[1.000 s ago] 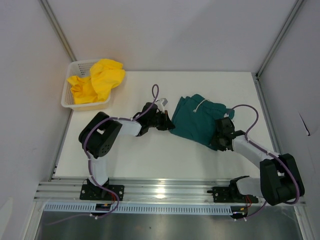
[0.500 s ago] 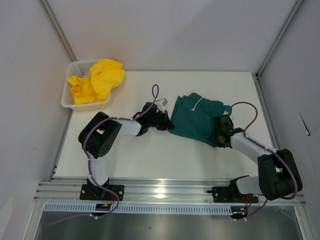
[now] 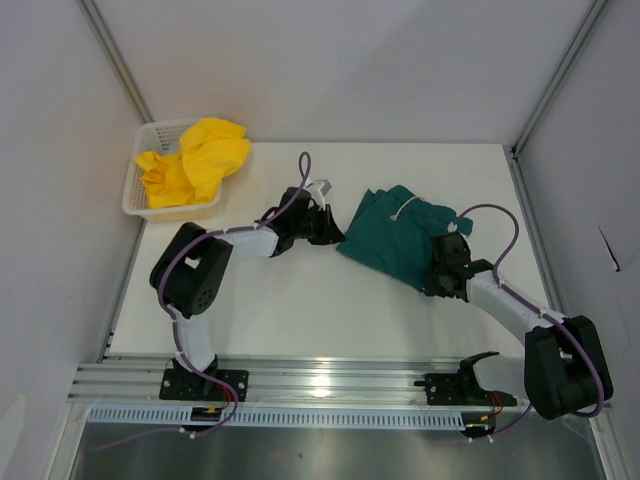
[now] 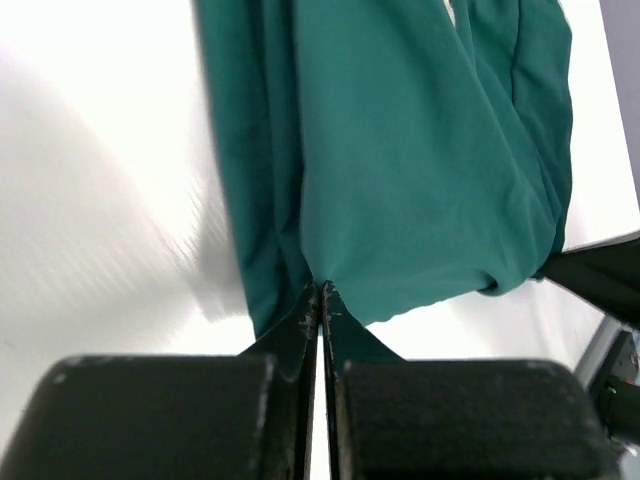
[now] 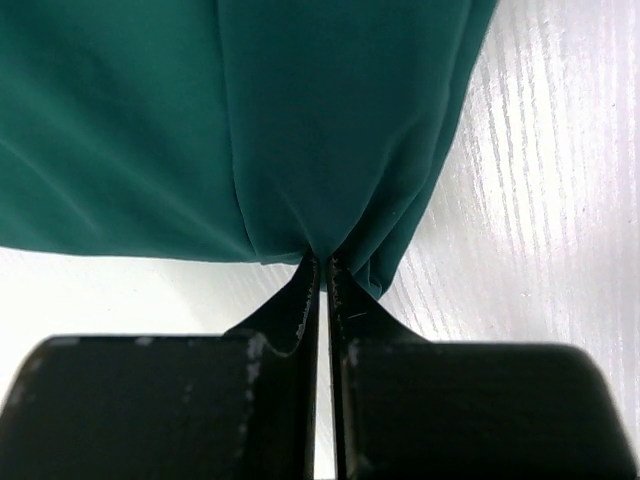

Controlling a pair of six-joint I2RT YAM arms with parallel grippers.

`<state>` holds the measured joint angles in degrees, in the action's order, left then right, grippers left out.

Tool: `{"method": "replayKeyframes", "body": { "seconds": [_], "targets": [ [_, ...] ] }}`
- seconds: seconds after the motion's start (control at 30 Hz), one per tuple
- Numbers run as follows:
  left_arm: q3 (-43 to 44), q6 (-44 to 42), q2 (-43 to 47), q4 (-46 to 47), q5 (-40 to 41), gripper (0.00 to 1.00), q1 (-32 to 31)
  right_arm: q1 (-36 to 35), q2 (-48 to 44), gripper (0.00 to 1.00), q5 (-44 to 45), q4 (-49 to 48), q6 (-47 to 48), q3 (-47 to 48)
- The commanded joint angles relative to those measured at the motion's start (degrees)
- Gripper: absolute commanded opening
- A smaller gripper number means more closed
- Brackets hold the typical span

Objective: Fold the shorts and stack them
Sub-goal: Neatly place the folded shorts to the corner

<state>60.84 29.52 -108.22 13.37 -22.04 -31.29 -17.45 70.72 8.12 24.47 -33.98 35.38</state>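
Note:
The dark teal-green shorts (image 3: 400, 238) with a white drawstring (image 3: 402, 208) lie crumpled on the white table, right of centre. My left gripper (image 3: 334, 232) is shut on their left edge; in the left wrist view the cloth (image 4: 400, 160) fans out from the pinched tips (image 4: 321, 290). My right gripper (image 3: 437, 282) is shut on the near right edge, with the fabric (image 5: 250, 110) gathered at its tips (image 5: 320, 262). The yellow shorts (image 3: 200, 160) hang over the basket at the far left.
A white mesh basket (image 3: 141, 205) stands at the far left corner, against the left wall. Metal frame posts (image 3: 120, 62) rise at the back corners. The aluminium rail (image 3: 320, 382) with both arm bases runs along the near edge.
My right gripper has closed on the shorts' near right edge. The left gripper has drawn its edge a little left and back, so the cloth is stretched wider between the two.

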Motion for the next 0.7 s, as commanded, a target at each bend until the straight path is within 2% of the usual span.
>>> {"method": "replayKeyframes", "body": {
  "seconds": [0.0,0.17,0.33,0.47,0.67],
  "targets": [
    [3.76,-3.41,4.25,-3.07,2.62,0.0,1.58,-0.21,0.56,0.0,1.55,2.69,1.72,-0.22],
    [3.24,-4.03,5.13,-4.05,1.92,0.0,2.46,-0.74,3.89,0.0,2.69,3.39,1.2,0.57],
    [-1.77,-1.49,5.04,0.08,-0.19,0.0,1.93,-0.74,5.57,0.01,6.64,5.06,0.23,1.98],
    [-4.85,-0.17,4.69,2.97,0.68,0.0,-1.14,0.75,7.15,0.02,11.81,6.9,0.66,4.69],
    [-10.21,4.76,7.49,5.97,2.0,0.0,-2.55,9.35,15.67,0.06,16.47,9.72,6.02,13.22]
  ]
}}
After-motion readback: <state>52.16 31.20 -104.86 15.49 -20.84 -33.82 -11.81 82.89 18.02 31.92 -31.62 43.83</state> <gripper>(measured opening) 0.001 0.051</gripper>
